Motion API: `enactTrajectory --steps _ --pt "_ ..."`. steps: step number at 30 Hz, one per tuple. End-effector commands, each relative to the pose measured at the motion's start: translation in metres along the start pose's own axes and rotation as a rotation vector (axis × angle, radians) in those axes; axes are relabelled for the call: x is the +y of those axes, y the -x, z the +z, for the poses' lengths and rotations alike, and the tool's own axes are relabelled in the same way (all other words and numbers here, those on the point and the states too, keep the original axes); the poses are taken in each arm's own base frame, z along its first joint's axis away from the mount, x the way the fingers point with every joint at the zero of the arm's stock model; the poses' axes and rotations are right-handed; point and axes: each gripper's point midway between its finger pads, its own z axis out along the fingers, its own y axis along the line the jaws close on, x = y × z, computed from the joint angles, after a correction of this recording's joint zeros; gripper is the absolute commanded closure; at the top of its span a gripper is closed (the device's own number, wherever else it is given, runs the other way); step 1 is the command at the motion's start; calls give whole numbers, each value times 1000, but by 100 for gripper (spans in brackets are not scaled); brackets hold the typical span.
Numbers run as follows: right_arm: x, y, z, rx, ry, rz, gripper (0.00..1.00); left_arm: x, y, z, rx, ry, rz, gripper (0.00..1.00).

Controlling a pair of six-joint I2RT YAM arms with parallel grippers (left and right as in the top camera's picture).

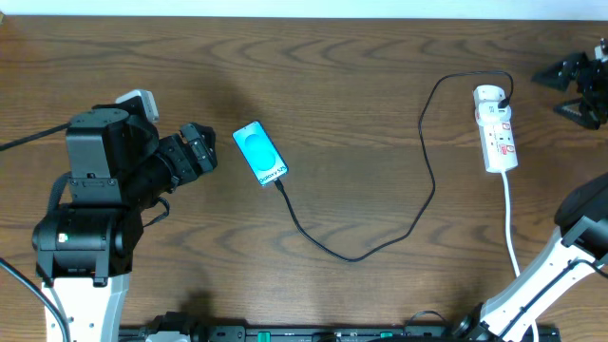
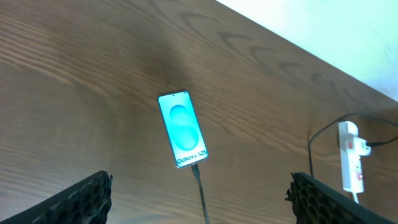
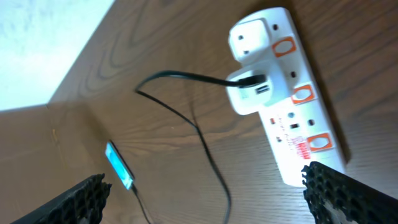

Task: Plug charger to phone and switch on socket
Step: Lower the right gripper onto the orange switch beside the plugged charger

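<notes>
The phone [image 1: 259, 152] lies flat left of the table's middle, its teal screen lit [image 2: 181, 129]. The charger's thin black cable [image 1: 353, 256] runs from the phone's near end, where its connector tip [image 2: 196, 168] sits at the port, in a loop to a plug [image 3: 249, 87] seated in the socket [image 1: 496, 128], a white strip at the right. My left gripper [image 1: 199, 152] hovers just left of the phone, open and holding nothing [image 2: 199, 208]. My right gripper [image 1: 579, 81] is right of the socket, open and holding nothing [image 3: 211, 202]. The strip's red-marked switches [image 3: 297, 94] face up.
The socket's thick white cord [image 1: 509, 223] runs toward the front edge beside the right arm's white link [image 1: 551, 275]. The left arm's base [image 1: 81, 242] stands at the front left. A black rail [image 1: 313, 334] lines the front edge. The table's far edge [image 2: 323, 46] meets a pale wall.
</notes>
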Motion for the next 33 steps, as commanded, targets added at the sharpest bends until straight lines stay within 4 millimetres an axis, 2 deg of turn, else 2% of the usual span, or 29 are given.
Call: enactTrajectory --steps 1,7,17,25,33 --pt "0 5 1 -8 39 -100 1 1 6 -3 -21 17 21 9" --pt "-25 9 17 15 -38 -114 1 2 7 -3 -23 21 21 8" --pt "-25 12 35 30 -32 -204 1 3 7 -3 -25 27 21 9" --pt "-24 10 62 72 -21 -236 4 3 7 -3 -25 27 21 9" --pt "-32 12 70 80 -41 -236 4 3 7 -3 -25 27 21 9"
